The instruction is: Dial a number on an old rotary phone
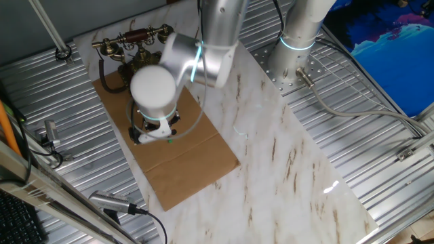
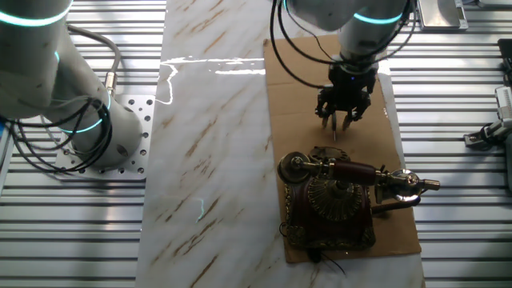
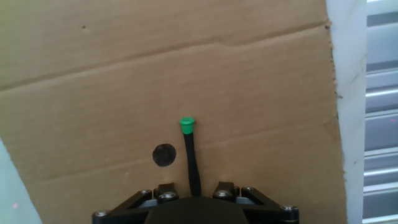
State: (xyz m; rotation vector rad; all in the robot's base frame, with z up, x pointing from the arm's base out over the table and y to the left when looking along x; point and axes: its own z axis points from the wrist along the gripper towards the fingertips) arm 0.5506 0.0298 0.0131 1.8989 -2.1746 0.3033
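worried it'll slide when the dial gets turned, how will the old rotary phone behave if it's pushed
The old rotary phone has a broad squarish base on the cardboard sheet, so it probably won't tip easily. It looks small, so likely light enough to skid under a sideways push. The handset only rests across the cradle and could roll off if jolted.

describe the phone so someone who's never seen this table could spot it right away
Find the brown cardboard sheet lying on the white marble tabletop; the old rotary phone sits at one end of it. It is the only ornate thing there: dark red-brown body, gold trim, round dial, brass-ended handset across the top.
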